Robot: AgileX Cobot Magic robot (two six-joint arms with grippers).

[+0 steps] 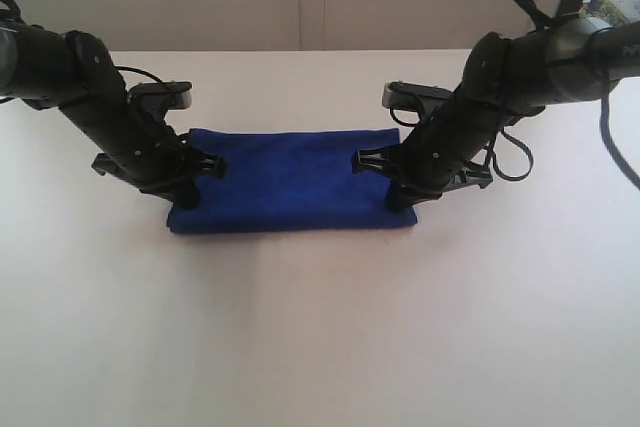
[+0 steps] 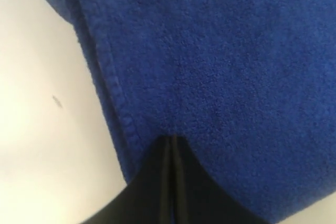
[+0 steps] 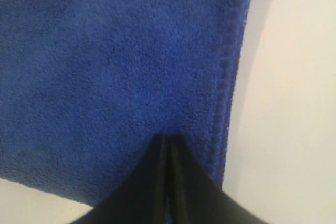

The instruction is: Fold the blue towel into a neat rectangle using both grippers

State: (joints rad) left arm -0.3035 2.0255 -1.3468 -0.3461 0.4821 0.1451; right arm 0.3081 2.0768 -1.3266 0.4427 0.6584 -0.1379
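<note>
The blue towel (image 1: 290, 182) lies folded in a flat rectangle on the white worktop (image 1: 320, 327), nearer its far edge. Our left fingers (image 2: 149, 192) and right fingers (image 3: 147, 192), both closed tight with no cloth visibly gripped, touch its short ends, we judge to press the fold flat

Folded blue towel (image 1: 290, 179) flat on white table (image 1: 320, 337)

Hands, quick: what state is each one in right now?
Left hand: closed, tips on the towel by its hem; a pinch cannot be told.
Right hand: closed, tips on the towel by its hem; holding nothing.
</note>
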